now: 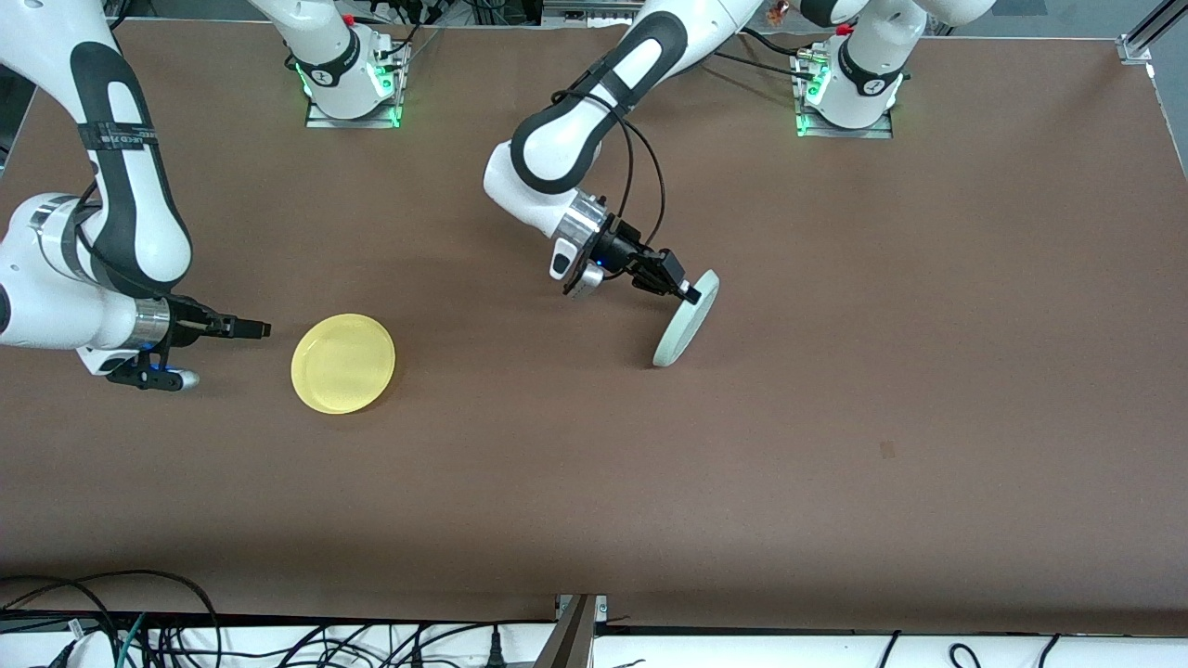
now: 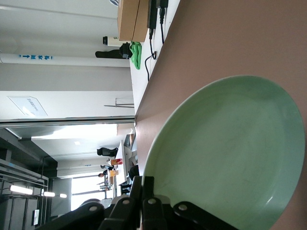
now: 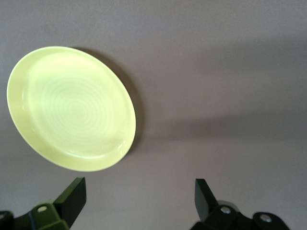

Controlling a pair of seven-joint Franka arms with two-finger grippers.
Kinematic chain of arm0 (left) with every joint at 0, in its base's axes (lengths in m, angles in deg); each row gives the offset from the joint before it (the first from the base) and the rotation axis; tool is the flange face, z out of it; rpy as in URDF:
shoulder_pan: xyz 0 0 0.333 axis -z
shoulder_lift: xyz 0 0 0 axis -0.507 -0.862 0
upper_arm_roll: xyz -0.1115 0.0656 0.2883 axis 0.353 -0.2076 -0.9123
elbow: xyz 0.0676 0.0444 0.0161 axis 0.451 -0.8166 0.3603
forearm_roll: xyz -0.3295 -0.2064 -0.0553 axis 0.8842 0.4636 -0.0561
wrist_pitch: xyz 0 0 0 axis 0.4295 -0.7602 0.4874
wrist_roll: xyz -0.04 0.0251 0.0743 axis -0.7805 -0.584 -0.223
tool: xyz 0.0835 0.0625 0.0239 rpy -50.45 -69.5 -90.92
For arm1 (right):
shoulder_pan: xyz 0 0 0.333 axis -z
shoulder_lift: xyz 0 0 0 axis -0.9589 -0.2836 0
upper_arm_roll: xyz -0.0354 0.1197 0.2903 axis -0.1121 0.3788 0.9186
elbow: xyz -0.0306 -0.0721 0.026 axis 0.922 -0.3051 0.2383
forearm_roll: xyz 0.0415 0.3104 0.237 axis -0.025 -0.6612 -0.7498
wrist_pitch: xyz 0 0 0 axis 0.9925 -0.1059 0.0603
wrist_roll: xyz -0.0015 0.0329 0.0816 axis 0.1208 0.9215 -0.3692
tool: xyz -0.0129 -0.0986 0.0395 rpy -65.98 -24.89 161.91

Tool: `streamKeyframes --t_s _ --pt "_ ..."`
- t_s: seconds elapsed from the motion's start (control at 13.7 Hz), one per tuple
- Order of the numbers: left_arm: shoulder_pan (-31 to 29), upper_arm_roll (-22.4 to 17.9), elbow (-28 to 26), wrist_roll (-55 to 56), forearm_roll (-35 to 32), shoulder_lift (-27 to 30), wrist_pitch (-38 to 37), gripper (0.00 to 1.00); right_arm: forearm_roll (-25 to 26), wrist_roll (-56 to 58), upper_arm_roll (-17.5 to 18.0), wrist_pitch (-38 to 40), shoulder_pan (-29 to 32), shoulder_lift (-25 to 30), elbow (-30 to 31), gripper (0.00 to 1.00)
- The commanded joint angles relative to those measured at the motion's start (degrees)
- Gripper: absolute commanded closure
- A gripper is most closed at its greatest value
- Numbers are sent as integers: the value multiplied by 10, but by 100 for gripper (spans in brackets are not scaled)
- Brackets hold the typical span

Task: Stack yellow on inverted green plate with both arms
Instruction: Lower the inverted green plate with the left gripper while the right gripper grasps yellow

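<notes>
We are seeing two plates: one yellow (image 1: 343, 363) and one green plate (image 1: 687, 319). We are also counting two robot arms at one table (image 1: 835, 417).

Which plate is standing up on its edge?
The green plate. The left tool pinches its rim and tips it up on edge, while the yellow plate lies flat on the table by the open right tool.

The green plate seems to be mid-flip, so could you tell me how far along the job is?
Nothing is stacked yet. In hand: the left gripper pinches the green plate by its rim, tilted on edge on the table. Left: laying it upside down, then the open right gripper, beside the yellow plate, must place that on it.
</notes>
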Motion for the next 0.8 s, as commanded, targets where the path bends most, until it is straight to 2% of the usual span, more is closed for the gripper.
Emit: streamKeyframes --t_s 0.0,0.44,0.51,0.58,0.73 --pt "17 -9 29 10 -15 -24 -14 100 -41 -2 5 -43 6 -6 30 0" --pt "25 -4 45 24 9 -31 15 100 -59 1 10 -142 6 -46 53 0" --pt "24 -4 47 24 26 -27 26 62 -59 7 11 -159 6 -51 58 0" --pt "24 -4 47 24 48 -23 29 1 -60 13 13 -177 6 -54 62 0" --pt "24 -3 69 35 89 -26 49 0 -74 28 14 -200 5 -61 70 0"
